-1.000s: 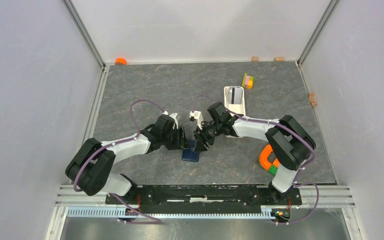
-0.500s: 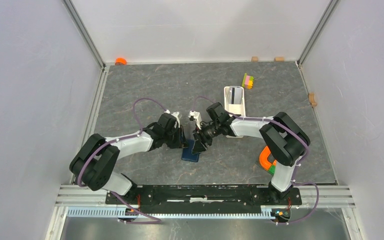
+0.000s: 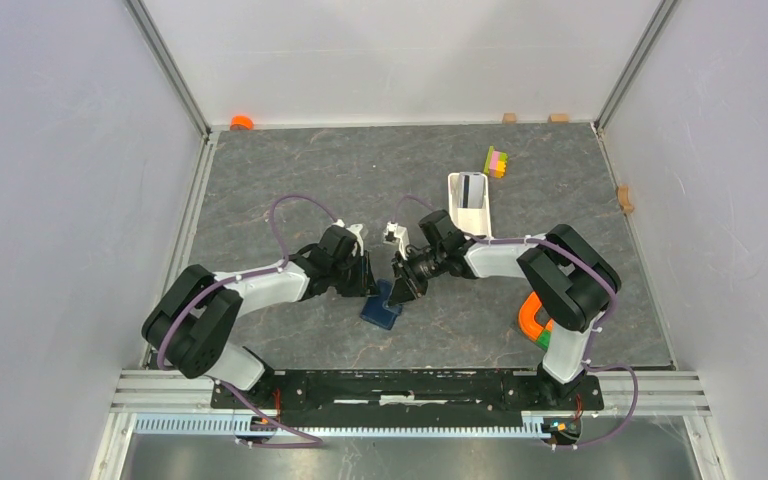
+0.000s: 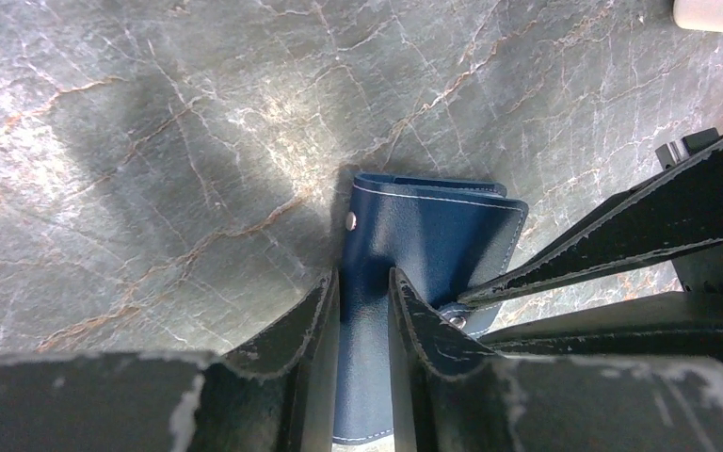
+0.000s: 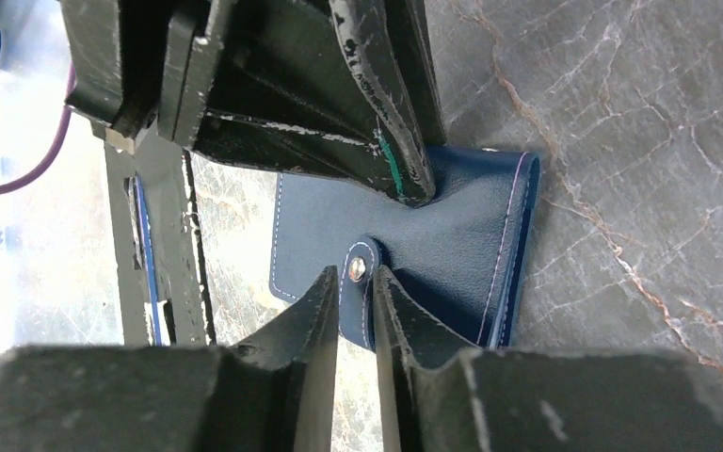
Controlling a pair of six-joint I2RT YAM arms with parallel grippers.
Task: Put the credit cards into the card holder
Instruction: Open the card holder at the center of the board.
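Currently card holder (image 3: 381,309) lies mid-counter, nearer the front edge. Left gripper (image 4: 365,282) clamped on its cover edge, fingers nearly together; right gripper (image 5: 353,275) clamped on its snap tab.

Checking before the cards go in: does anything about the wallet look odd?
Yes: the wallet is creased, not flat. The left gripper pinches one flap, the right gripper pinches the snap tab, and the leather puckers between them.
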